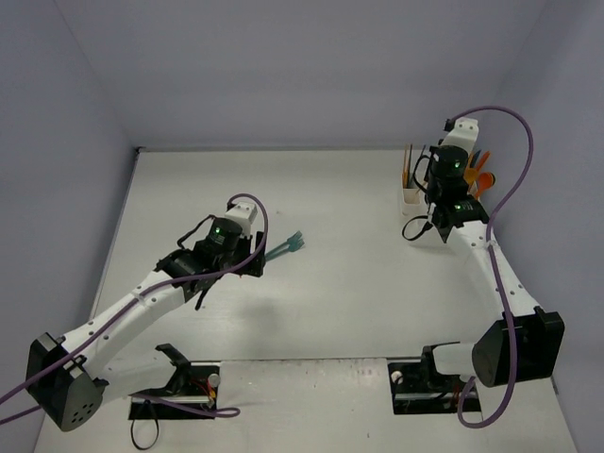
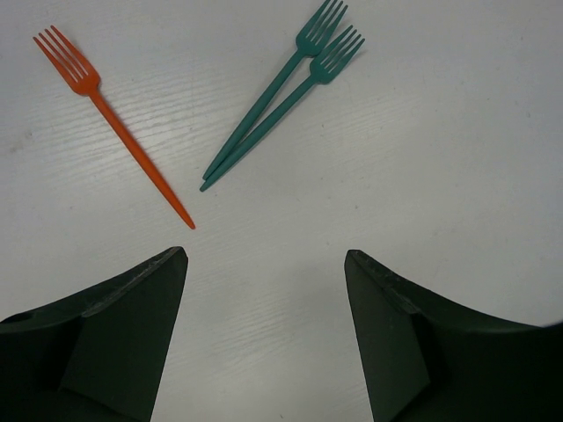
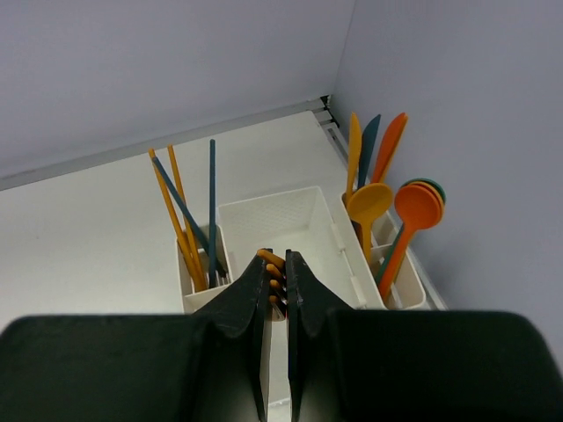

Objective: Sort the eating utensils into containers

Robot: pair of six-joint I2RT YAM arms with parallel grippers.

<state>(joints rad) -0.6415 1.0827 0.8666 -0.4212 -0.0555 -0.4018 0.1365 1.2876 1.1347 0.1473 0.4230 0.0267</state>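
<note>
- The left gripper hangs wide open and empty over the tabletop.
- Three forks lie ahead of it: one orange fork apart on the left, and two teal forks side by side with their handle ends together.
- The right gripper is pinched closed on a fourth fork, orange with its tines showing, just above the holder.
- The holder's left compartment has four handles, two orange and two teal.
- Its right side has three knives and at least three spoons.
</note>
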